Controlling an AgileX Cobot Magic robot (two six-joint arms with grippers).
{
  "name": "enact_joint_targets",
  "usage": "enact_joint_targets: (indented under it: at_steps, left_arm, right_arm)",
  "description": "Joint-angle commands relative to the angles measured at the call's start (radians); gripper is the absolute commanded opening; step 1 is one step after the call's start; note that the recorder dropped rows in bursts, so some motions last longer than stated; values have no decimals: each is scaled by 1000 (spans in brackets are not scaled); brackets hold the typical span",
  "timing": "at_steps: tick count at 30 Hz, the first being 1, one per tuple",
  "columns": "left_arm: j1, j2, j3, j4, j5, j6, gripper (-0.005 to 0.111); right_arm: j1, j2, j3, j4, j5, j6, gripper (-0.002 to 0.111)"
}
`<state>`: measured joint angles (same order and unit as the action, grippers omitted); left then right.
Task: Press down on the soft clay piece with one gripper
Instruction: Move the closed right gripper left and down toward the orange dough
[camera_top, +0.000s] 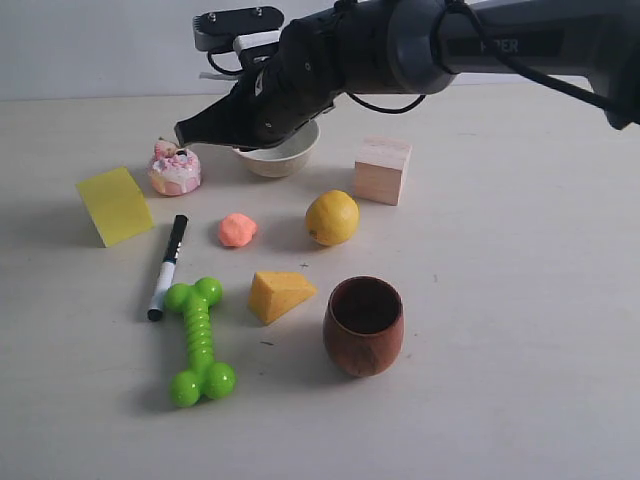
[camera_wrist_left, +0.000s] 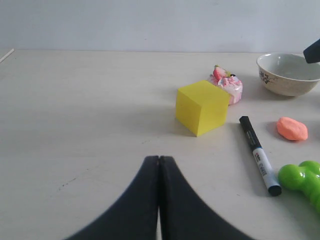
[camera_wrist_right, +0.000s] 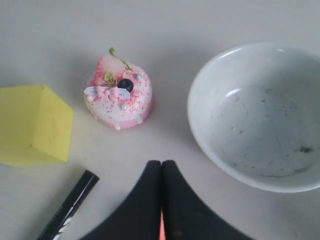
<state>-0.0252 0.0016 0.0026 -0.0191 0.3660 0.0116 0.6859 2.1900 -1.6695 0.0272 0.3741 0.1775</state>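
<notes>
Task item: soft clay piece (camera_top: 238, 230), salmon-orange lump, roundish
Location: on the table (camera_top: 520, 300), between marker (camera_top: 167, 268) and lemon (camera_top: 332, 217), behind cheese wedge (camera_top: 278, 295), in front of bowl (camera_top: 285, 160); touching none of them
Right gripper (camera_top: 184, 132): clenched, fingers pressed together, holding nothing; raised above the table near cake toy (camera_top: 175, 170) and bowl, well apart from the clay
Left gripper (camera_wrist_left: 158, 158): clenched, empty, over bare table, yellow block (camera_wrist_left: 201, 106) ahead; outside the exterior view
Done, as judged: working arm over the scene, tip closed as for pressing; no contact with the clay
Clay surface: no clear flattening or dent readable at this size
Left to do, as judged: closed tip over the lump, down onto it, press, lift off
</notes>
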Motion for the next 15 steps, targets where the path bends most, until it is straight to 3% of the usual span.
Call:
enact_joint_targets:
  at_steps: [1,15]
  left_arm:
    - [-5,-2,-3,-3,-11,0,0]
    - [-5,-2,-3,-3,-11,0,0]
  right_arm:
    - [5,0,-4,0,19,7,0]
    - [53,59,-4,-34,147,5,0]
